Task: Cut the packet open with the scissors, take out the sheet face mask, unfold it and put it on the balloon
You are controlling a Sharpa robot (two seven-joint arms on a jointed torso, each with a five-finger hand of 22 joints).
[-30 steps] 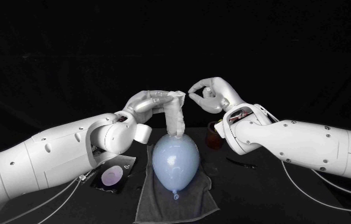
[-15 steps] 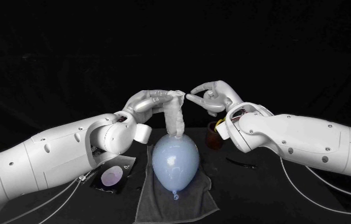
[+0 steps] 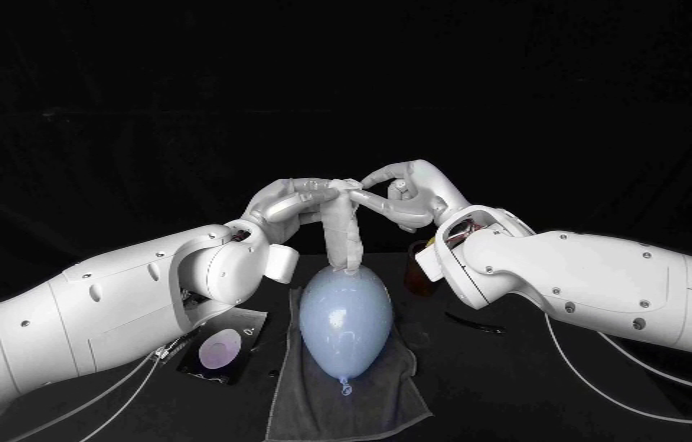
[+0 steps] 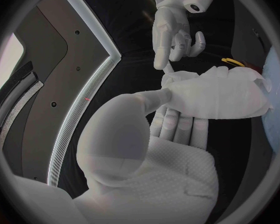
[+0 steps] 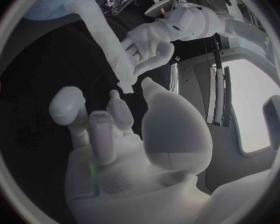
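Left hand holds one folded mask over one balloon; right hand, fingers apart, empty beside it.

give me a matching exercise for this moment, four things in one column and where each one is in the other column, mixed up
Things:
1 sheet face mask
2 balloon
3 packet
4 right hand

Places:
a lies on the grey towel
b lies flat beside the towel, on the robot's left
c hangs from the left hand, lower end at the balloon's top
d raised, fingertips close by the mask's top end

Pairs: 1-c, 2-a, 3-b, 4-d
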